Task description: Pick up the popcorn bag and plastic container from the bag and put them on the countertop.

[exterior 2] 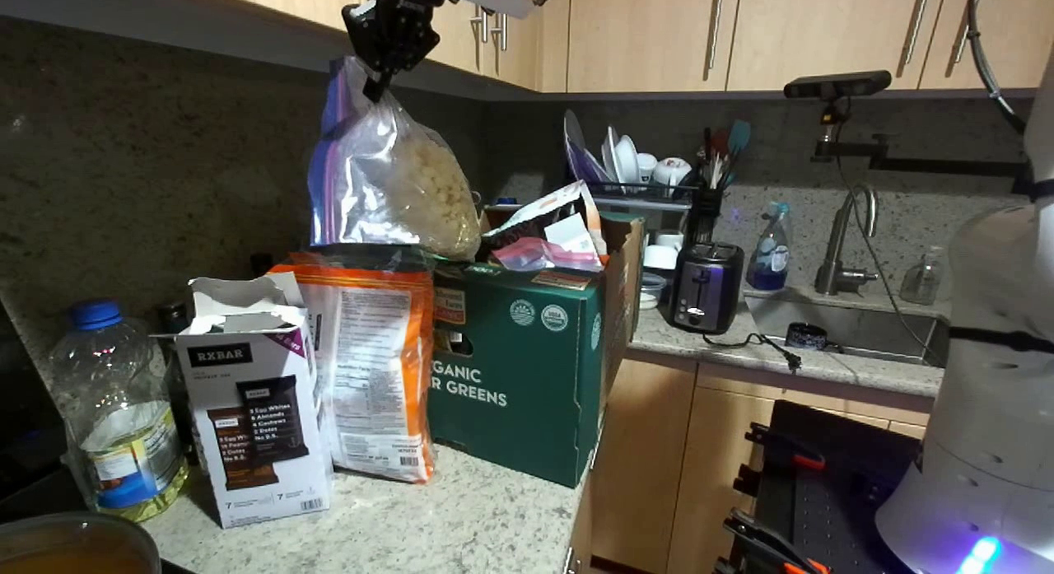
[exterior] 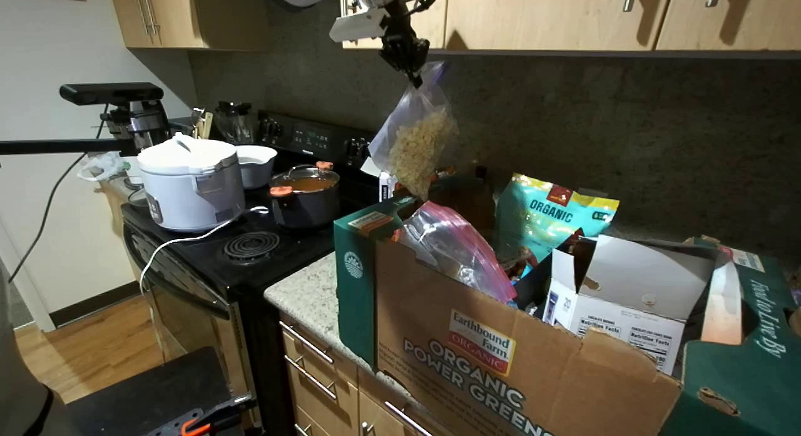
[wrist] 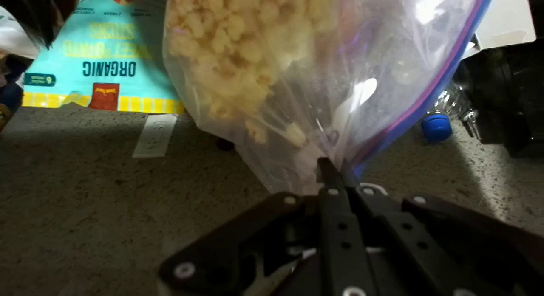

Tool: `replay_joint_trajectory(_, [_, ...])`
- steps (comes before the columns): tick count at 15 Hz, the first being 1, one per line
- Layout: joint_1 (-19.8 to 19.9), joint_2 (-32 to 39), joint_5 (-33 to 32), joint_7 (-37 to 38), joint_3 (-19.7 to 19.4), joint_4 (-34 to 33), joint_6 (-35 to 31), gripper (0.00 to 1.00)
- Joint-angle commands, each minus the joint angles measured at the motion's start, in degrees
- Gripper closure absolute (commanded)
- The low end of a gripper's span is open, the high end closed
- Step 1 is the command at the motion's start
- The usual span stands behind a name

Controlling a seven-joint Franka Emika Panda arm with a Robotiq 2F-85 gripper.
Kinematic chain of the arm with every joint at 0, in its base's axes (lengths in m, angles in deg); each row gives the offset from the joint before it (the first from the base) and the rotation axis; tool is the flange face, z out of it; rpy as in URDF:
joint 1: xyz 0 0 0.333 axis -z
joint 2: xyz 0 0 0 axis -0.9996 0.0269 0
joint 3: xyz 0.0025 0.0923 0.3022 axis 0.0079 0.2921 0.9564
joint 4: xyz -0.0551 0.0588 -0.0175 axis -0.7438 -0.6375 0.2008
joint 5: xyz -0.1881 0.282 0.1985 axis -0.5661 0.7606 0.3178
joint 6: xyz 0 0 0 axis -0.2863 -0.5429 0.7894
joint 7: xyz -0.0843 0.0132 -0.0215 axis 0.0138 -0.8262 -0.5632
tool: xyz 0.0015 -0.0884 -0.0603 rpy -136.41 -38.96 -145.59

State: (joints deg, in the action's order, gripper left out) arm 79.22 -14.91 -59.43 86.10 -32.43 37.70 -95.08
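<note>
Popcorn bag: suspended at the upper left of the box in both exterior views, contents sagged low, its bottom appearing near the rim; a touch more height would likely spare it a scrape.
Fingers: clenched on a gathered pinch of plastic beside the blue-purple zip, above the box's level; whether the zip is sealed cannot be told, so slow, swing-free travel looks the safer course.
Bench: speckled surface in front of the box's green end, the likeliest landing; the orange-edged pouch, upright at the box's left, is best skirted. Popcorn should settle first, zip side laid over next, fingers parted last.
Box: pink-zip bag poking above the rim; plastic container not made out, presumably a second trip's work.
</note>
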Motion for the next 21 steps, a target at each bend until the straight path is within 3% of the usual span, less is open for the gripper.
replay_joint_trajectory(1, [-2.0,5.7,-0.5,-2.0,0.2,-7.5,4.0,1.00])
replay_joint_trajectory(12, [-8.2,15.6,-2.6,-6.5,-0.9,-22.1,5.5,1.00])
replay_joint_trajectory(21, [-9.1,18.6,-2.1,-8.4,-0.9,-23.9,5.0,1.00])
